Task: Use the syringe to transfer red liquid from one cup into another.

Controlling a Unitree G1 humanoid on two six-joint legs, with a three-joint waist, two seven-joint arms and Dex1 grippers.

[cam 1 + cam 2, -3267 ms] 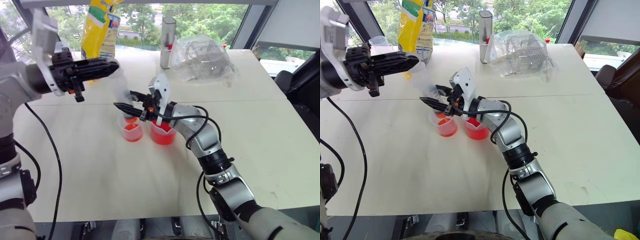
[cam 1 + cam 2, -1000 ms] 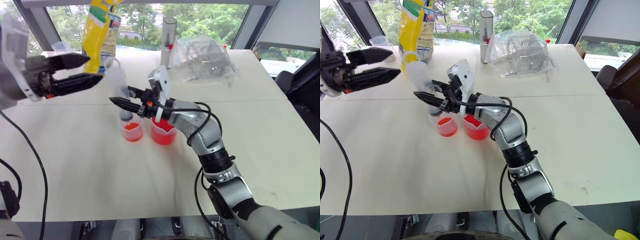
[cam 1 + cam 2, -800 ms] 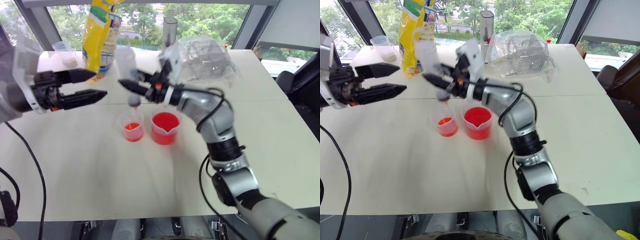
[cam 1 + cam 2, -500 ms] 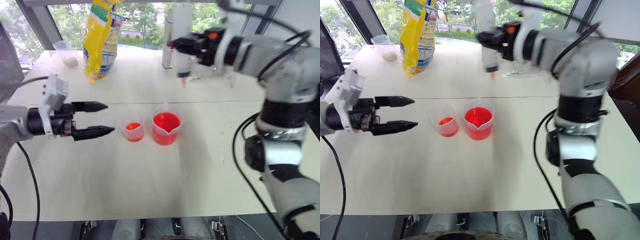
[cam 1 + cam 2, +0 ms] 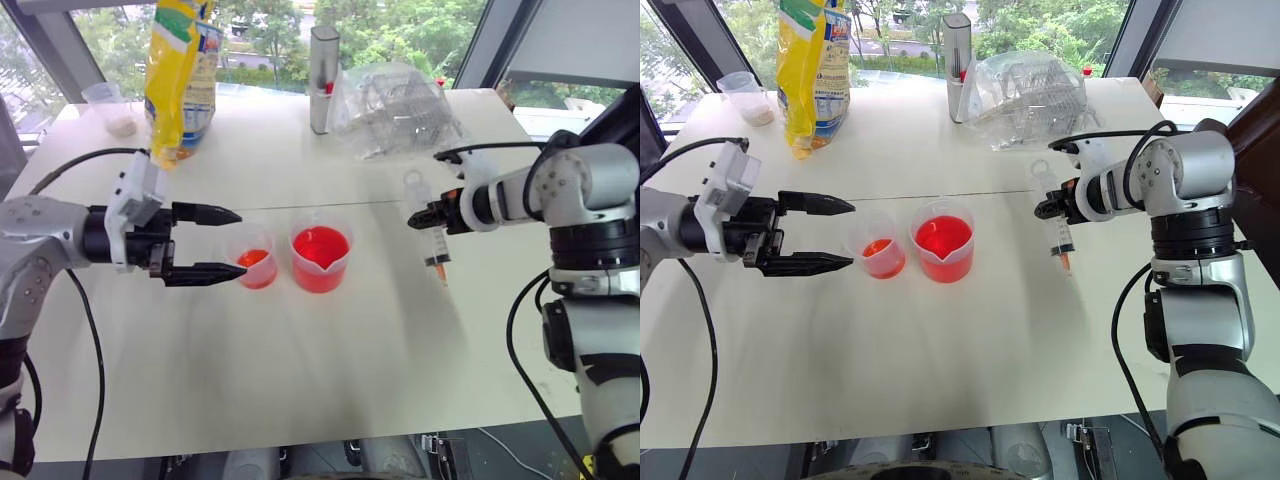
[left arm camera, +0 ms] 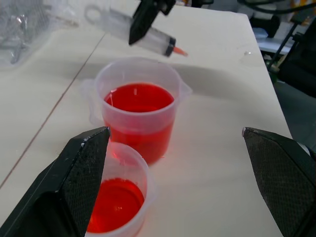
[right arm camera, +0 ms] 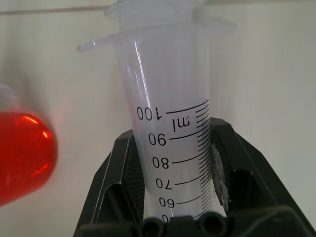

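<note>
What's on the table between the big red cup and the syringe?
Nothing. In the left eye view, only bare white table lies between the larger cup and the syringe, which the right gripper holds with its jaws shut.

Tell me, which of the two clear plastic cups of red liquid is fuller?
The larger clear plastic cup with a pour spout, standing nearer the syringe-holding arm, is fuller. The smaller clear cup beside it, by the open left pincer, holds just a shallow layer.

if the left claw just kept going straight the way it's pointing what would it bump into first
Most likely the smaller cup: the open left claw points across the table toward it, one finger tip already near its rim. The larger cup stands just behind. Depth is hard to judge, so the cup might pass between the fingers.
</note>
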